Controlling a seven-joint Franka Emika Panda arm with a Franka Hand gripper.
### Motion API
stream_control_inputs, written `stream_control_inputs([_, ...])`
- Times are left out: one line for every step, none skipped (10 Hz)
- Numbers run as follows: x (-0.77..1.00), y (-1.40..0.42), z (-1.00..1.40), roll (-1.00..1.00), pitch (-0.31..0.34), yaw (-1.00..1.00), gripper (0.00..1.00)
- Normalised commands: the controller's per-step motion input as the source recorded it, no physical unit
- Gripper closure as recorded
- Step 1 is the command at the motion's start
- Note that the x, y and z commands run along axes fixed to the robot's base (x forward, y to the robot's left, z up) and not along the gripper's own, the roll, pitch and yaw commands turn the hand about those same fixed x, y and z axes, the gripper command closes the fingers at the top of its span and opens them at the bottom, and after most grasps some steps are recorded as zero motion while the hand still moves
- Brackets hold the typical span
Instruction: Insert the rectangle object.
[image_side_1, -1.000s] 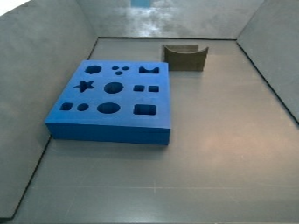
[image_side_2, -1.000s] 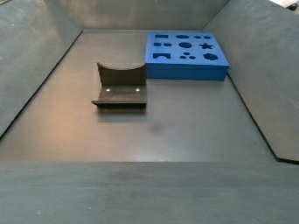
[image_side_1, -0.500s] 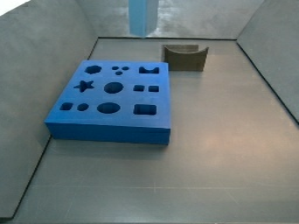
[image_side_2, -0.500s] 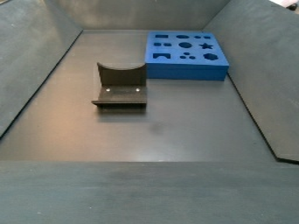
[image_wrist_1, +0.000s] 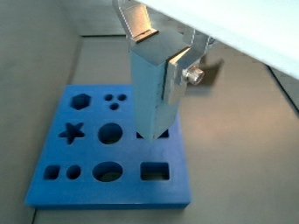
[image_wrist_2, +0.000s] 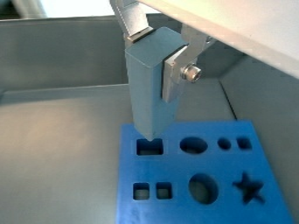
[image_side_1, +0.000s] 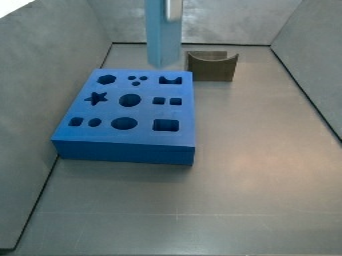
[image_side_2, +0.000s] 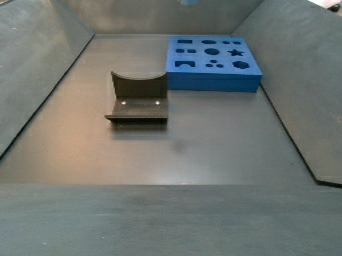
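1. We see the blue board (image_side_1: 127, 112) lying flat on the grey floor (image_side_1: 254, 160), its shaped cut-outs facing up so a piece can drop in from above.
2. The dark olive U-shaped block (image_side_2: 138, 100) sits close to a corner of the board, clear of the work.
3. The rectangle object (image_wrist_1: 156, 92) hangs upright above the board in both wrist views; we judge it is kept vertical so its lower end can meet a rectangular cut-out (image_wrist_2: 149, 147) squarely. It is not yet seated. In a side view it shows as a pale bar (image_side_1: 162, 35) above the board's far edge.
4. It looks slim, straight-sided, pale grey-blue, and plain.
5. The gripper (image_wrist_1: 162, 54) is clamped on the bar's upper part, one silver finger (image_wrist_2: 177, 70) flat against its side.
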Motion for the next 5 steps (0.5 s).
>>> stream_control_inputs([0.00,-0.01,-0.65,0.00,-0.046,-1.00,1.00])
stream_control_inputs([0.00,-0.01,-0.66,0.00,-0.041,-1.00,1.00])
stream_control_inputs([0.00,-0.01,-0.66,0.00,-0.036,-1.00,1.00])
stream_control_inputs([0.00,-0.01,-0.65,0.00,-0.041,-1.00,1.00])
stream_control_inputs([0.00,-0.01,-0.66,0.00,-0.043,-1.00,1.00])
